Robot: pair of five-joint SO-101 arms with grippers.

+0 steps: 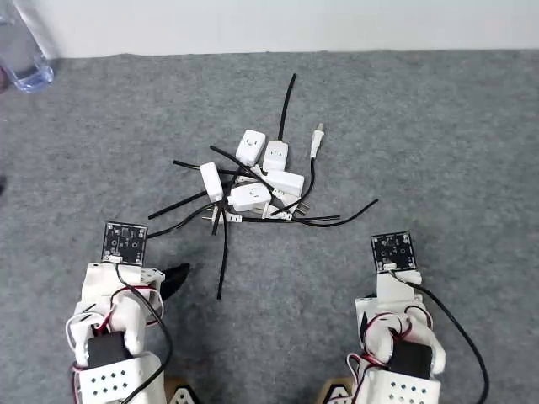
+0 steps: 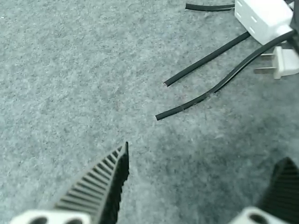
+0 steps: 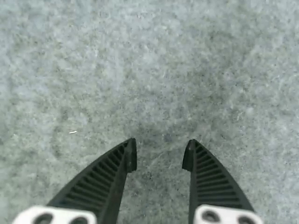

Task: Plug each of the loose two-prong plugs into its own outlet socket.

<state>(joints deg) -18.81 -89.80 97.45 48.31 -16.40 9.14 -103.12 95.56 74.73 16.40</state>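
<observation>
The left gripper [image 2: 205, 158] has its two fingers [image 2: 110, 179] wide apart with nothing between them, over the grey mat [image 2: 70, 70], and near it lie the ends of two black cords [image 2: 205, 59], a white plug [image 2: 286, 60] and a white socket block [image 2: 261, 18]. The right gripper [image 3: 161, 148] has its fingers a little apart, holding nothing, over bare mat. The plugs and socket blocks sit in one messy pile [image 1: 257, 181] in the middle of the mat.

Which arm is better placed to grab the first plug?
Left. The left claw, open, faces a plug and cord ends at the edge of the pile; the right claw hangs over bare carpet.
</observation>
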